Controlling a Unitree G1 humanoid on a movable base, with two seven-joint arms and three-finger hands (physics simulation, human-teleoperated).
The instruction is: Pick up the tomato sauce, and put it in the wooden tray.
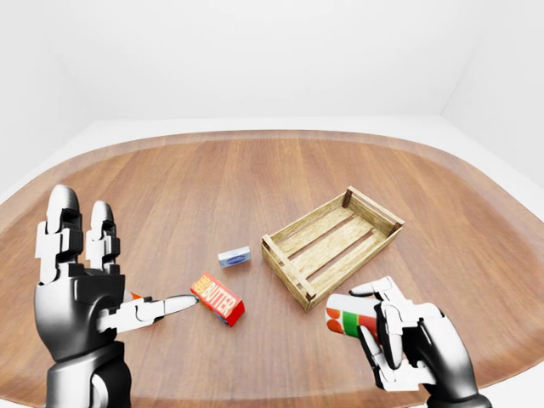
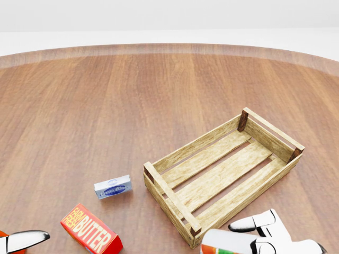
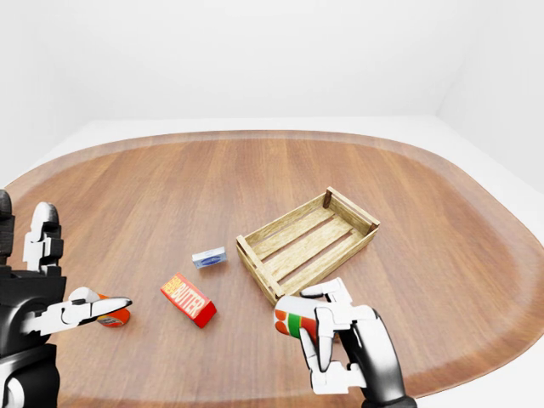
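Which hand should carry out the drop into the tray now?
Right. The right hand already grips the tomato sauce, just below the wooden tray. The left hand is open, far left.

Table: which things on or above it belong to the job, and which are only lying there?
Job:
- tomato sauce, held in the right hand
- tray, nothing in it

Lying about:
- butter box
- small blue-and-white box
- small red-orange thing, partly hidden by the left hand, which is open and holds nothing
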